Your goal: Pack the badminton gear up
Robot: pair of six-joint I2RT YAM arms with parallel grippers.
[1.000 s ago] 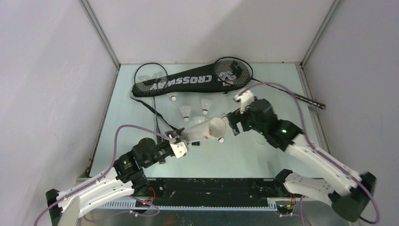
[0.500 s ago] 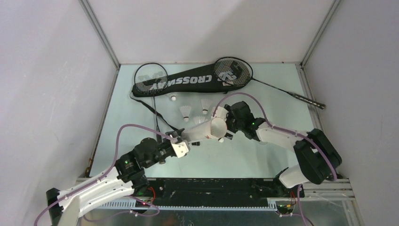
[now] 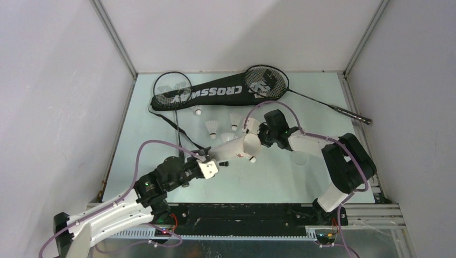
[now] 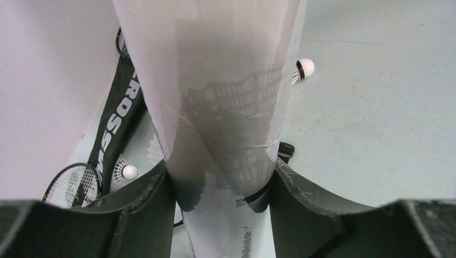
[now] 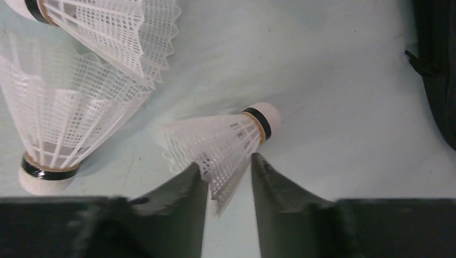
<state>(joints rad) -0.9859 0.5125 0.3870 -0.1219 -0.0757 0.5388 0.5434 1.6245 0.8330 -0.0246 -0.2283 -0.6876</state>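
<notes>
Shuttlecock [image 5: 226,142] is lying on its side on the table [image 5: 344,80], just beside 2 more shuttlecocks [image 5: 70,107], and the right gripper [image 5: 228,177] appears to be pinching its skirt; squeezing gently and lifting straight is saving the mesh from crushing. That arm is reaching low toward the middle. The left gripper [image 4: 220,177] is clamping the tube [image 4: 226,107], pointing its open mouth toward the right wrist.

Bare tabletop [image 3: 279,177] front-R; shuttlecocks [image 3: 212,128] + tube [image 3: 231,152] mid-table, bag [image 3: 215,92] w/ rackets [image 3: 267,81] along back.
</notes>
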